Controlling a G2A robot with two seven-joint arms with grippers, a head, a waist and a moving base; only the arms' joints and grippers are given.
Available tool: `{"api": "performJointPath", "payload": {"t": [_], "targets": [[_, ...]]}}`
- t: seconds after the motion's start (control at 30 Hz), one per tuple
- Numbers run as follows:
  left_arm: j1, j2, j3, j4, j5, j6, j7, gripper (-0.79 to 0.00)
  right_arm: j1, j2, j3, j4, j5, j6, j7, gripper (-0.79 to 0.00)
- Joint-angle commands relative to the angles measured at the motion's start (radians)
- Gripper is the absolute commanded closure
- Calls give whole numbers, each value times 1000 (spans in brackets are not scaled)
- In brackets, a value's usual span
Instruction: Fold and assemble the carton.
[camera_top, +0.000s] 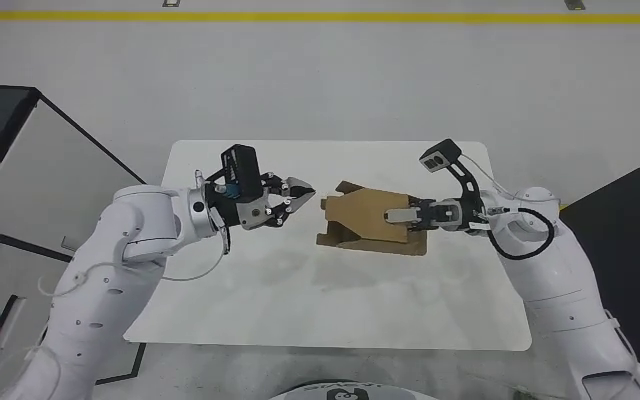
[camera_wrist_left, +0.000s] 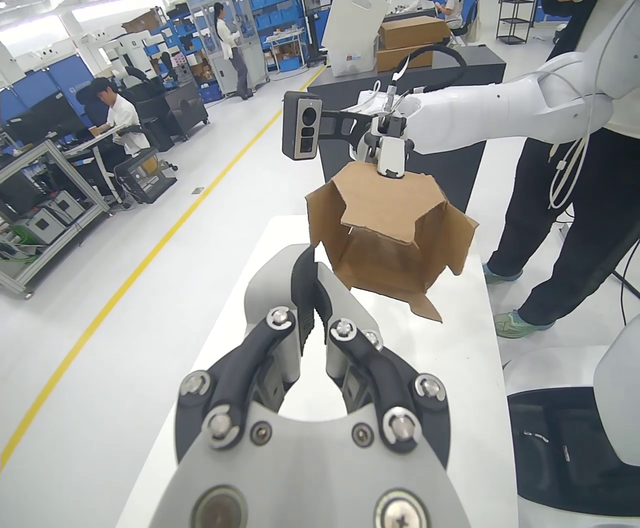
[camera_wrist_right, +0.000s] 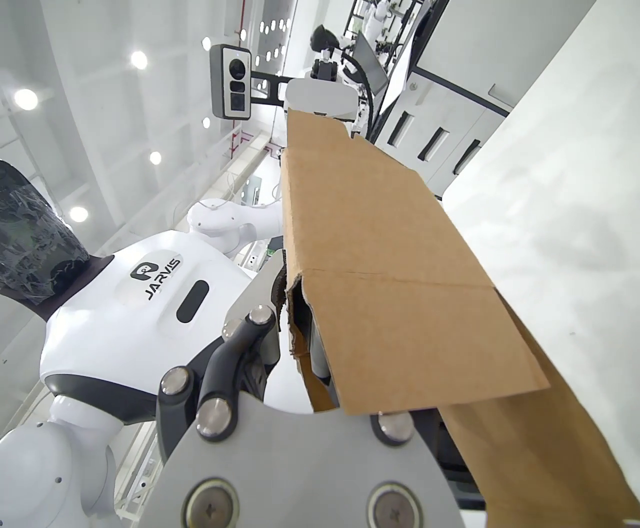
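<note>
A brown cardboard carton (camera_top: 365, 228) is over the middle of the white table (camera_top: 300, 310), standing open as a tube with its flaps splayed out. My right gripper (camera_top: 392, 215) comes in from the right and is shut on the carton's upper wall, one finger outside and one inside (camera_wrist_right: 292, 320). In the left wrist view the carton's open end (camera_wrist_left: 380, 250) faces the camera, with the right gripper (camera_wrist_left: 390, 170) clamped on its top edge. My left gripper (camera_top: 305, 187) hangs just left of the carton, apart from it, fingers (camera_wrist_left: 305, 290) shut on nothing.
A dark cabinet (camera_wrist_left: 480, 75) with cardboard boxes on it stands beyond the table's far end. Black furniture flanks the table at the left (camera_top: 20, 130) and right (camera_top: 610, 200). Bare tabletop lies in front of the carton and behind it.
</note>
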Motion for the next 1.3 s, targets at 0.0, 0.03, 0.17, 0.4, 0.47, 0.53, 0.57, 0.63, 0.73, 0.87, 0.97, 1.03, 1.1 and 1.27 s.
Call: {"api": "performJointPath", "payload": {"t": [0.0,0.03,0.17,0.4,0.47,0.53,0.57,0.63,0.73,0.87,0.97,1.03,1.1,1.27], "targets": [[0,0,0,0,0,0,0,0,0,0,0,0,0,0,0,0],[0,0,0,0,0,0,0,0,0,0,0,0,0,0,0,0],[22,2,-17,-2,6,18,1,0,-11,0,5,-16,14,5,-20,0],[66,10,-67,6,-19,34,-20,0,0,2,26,-11,69,-2,43,0],[70,12,-66,-1,-14,28,-48,0,6,2,25,-12,75,6,58,0],[70,12,-66,-1,-14,28,-48,0,6,2,25,-12,75,6,58,0],[70,12,-66,-1,-14,28,-48,0,6,2,25,-12,75,6,58,0],[70,12,-66,-1,-14,28,-48,0,6,2,25,-12,75,6,58,0],[72,11,-66,-3,-12,40,-42,0,6,2,25,-12,75,6,58,0],[85,12,-80,-3,-5,50,-32,0,-9,2,33,-19,63,10,13,0],[100,14,-95,1,-10,63,-33,0,-13,4,47,-10,67,7,13,0],[113,14,-105,8,-24,83,-29,0,-15,4,53,-3,82,4,13,0],[119,15,-112,6,-22,102,-33,0,-15,3,58,-1,89,-2,9,0],[119,15,-112,6,-22,102,-33,0,-15,3,58,-1,89,-2,9,0]]}}
